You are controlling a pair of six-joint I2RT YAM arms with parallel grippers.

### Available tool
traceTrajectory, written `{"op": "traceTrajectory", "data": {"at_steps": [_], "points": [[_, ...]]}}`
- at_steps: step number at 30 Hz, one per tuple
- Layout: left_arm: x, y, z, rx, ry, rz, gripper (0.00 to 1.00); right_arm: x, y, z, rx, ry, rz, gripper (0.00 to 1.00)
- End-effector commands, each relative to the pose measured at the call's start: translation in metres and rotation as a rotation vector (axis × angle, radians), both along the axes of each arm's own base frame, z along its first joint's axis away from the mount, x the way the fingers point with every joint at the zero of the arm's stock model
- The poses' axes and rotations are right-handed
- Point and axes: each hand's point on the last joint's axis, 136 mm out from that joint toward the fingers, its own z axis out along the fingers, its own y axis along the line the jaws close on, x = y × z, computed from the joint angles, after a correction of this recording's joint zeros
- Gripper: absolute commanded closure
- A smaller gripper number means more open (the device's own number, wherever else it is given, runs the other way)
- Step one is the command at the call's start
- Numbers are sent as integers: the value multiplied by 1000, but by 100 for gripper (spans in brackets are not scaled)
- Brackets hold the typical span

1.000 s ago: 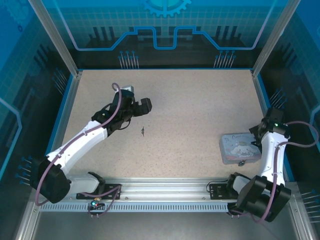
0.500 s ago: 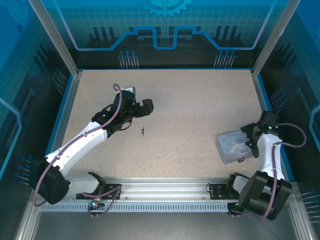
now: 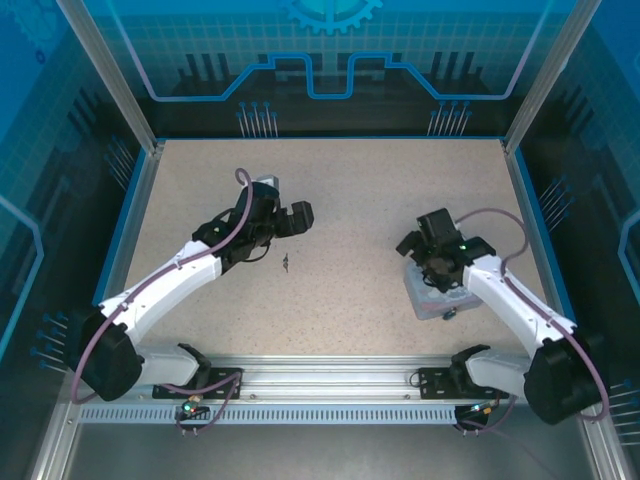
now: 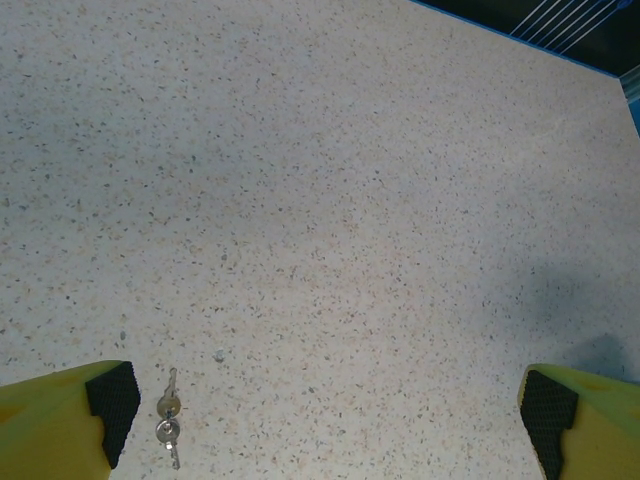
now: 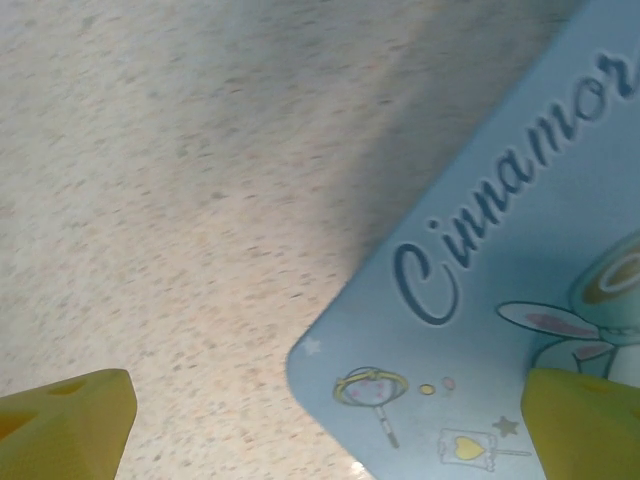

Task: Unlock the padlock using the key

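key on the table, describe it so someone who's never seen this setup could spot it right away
On the speckled beige table, look left of centre, just on the near side of the left gripper and its open fingers. The key lies alone on bare tabletop there: a tiny, thin metal sliver, unlike the large pale blue tin on the right.

My left claw hangs over the table, just past the key, which lies flat and apart from it. My right claw sits above the far end of the tin. The padlock shows at the tin's near edge.
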Motion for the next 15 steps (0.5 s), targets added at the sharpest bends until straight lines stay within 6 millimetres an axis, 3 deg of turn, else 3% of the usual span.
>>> {"op": "traceTrajectory", "data": {"at_steps": [1,6,11,15], "points": [[3,-9,18,-30,-25,-15,1,17,-9,27,-59,-71,-47,0],[1,-10,24,-34,-34,-25,1,14,-51,34,-66,-73,-117,0],[-3,-13,29,-55,-38,-37,1,-9,-115,27,-98,-29,-241,0],[-4,-17,30,-68,-38,-50,1,-33,-151,2,-102,29,-337,0]]}}
